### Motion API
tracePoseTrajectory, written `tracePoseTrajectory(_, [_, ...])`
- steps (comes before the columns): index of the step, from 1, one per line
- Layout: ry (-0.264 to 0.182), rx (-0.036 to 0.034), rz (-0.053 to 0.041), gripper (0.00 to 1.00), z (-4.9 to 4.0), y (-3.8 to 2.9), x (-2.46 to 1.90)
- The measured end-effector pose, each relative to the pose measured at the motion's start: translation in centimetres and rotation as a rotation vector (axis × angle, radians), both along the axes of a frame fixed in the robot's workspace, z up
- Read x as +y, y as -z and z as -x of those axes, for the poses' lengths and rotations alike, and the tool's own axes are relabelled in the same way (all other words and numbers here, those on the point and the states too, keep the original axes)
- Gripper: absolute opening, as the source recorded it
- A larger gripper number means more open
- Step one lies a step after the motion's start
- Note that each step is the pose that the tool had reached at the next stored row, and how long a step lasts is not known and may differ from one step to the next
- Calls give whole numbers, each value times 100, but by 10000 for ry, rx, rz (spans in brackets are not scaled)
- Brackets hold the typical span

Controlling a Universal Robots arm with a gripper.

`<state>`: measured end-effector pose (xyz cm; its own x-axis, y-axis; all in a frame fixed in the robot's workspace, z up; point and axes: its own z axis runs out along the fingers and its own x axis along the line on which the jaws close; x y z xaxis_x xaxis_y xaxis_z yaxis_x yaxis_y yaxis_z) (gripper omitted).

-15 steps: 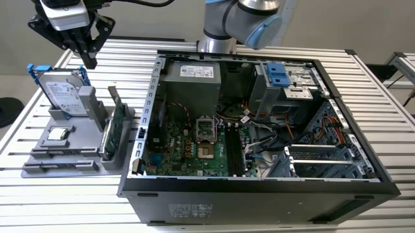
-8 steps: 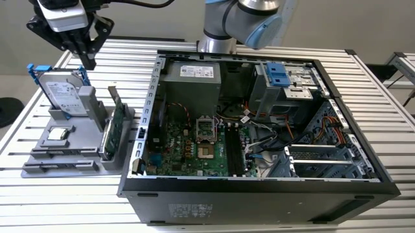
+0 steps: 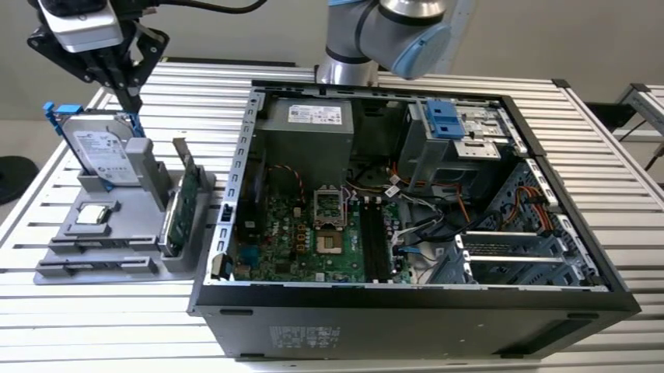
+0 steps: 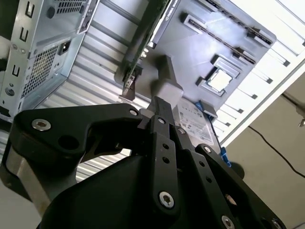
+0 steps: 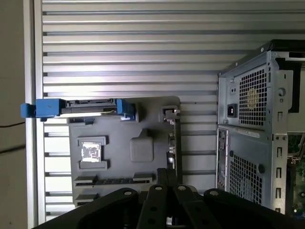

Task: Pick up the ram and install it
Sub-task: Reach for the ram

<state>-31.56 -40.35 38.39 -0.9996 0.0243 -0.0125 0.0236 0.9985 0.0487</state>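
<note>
My gripper (image 3: 132, 105) hangs shut with nothing between its fingers, just above the back of the grey parts holder (image 3: 124, 221) at the exterior view's left, close to the upright hard drive (image 3: 99, 148). In both wrist views the closed fingertips (image 4: 160, 102) (image 5: 167, 172) point down at the holder (image 5: 143, 119). Two long narrow slots (image 3: 93, 256) lie at the holder's near end. The ram is hidden; I cannot pick it out on the holder or in the dark memory slots (image 3: 372, 237) of the motherboard (image 3: 301, 233).
An open computer case (image 3: 415, 299) lies on the slatted table (image 3: 104, 326) beside the holder. On the holder stand a green card (image 3: 182, 210) and a square processor chip (image 3: 93, 215). Cables and a blue-tabbed drive cage (image 3: 446, 120) crowd the case's far side.
</note>
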Motion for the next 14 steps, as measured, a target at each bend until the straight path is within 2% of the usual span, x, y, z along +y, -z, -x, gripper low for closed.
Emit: tracePoseTrajectory(14, [0, 1, 1, 0, 233, 23, -29])
